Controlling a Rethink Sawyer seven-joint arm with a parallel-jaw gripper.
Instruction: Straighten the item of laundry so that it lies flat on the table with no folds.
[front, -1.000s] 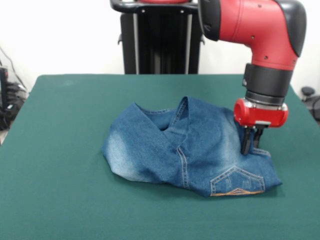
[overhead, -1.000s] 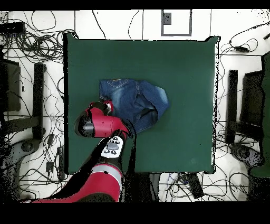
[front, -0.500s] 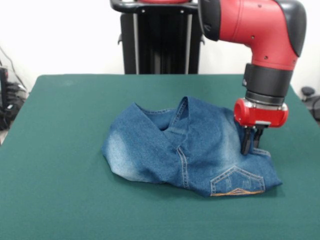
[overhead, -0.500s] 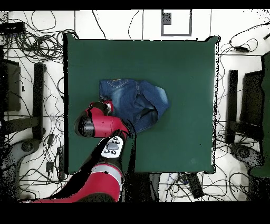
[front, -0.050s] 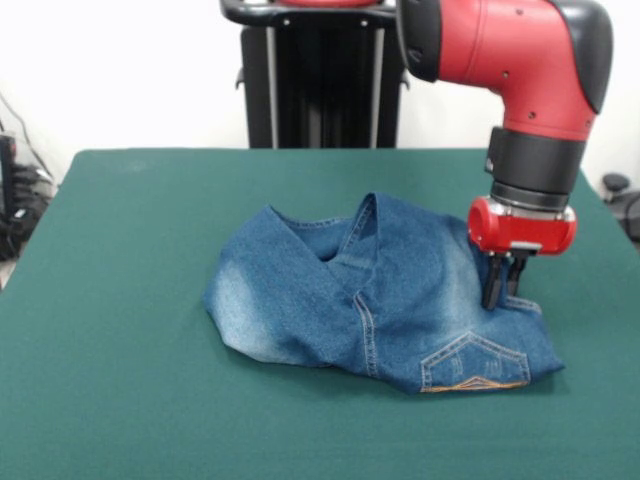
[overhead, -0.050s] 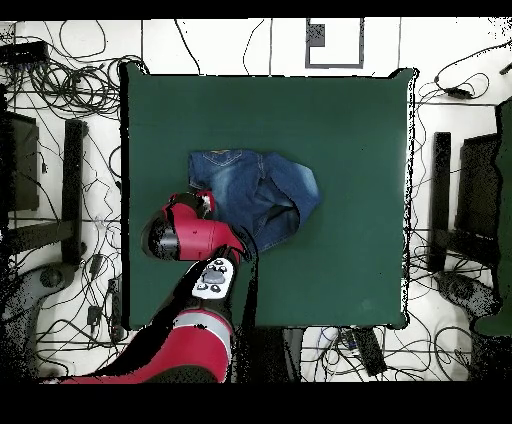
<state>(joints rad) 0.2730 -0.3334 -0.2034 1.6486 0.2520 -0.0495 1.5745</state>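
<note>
- Jeans (front, -0.050s: 380, 295) lie bunched in a rough heap on the table (front, -0.050s: 120, 400), a bit toward 3 o'clock of centre in front view; in overhead view the jeans (overhead, -0.050s: 262, 192) sit toward 9 o'clock of centre, well clear of all edges.
- Not flat: waistband edge folds over in a V near top middle, a seam ridge runs down the centre, faded whitish patch at the 9 o'clock end.
- Back pocket w/ orange stitching faces up at the 5 o'clock corner.
- Gripper (front, -0.050s: 503, 283) points down at a slant, tips on the denim at the heap's 3 o'clock edge, just above the pocket.
- Fingers close together, look pinched on a bit of cloth there.
- Red arm (front, -0.050s: 520, 60) comes down from 1 o'clock; overhead, arm (overhead, -0.050s: 195, 236) covers the gripper.
</note>
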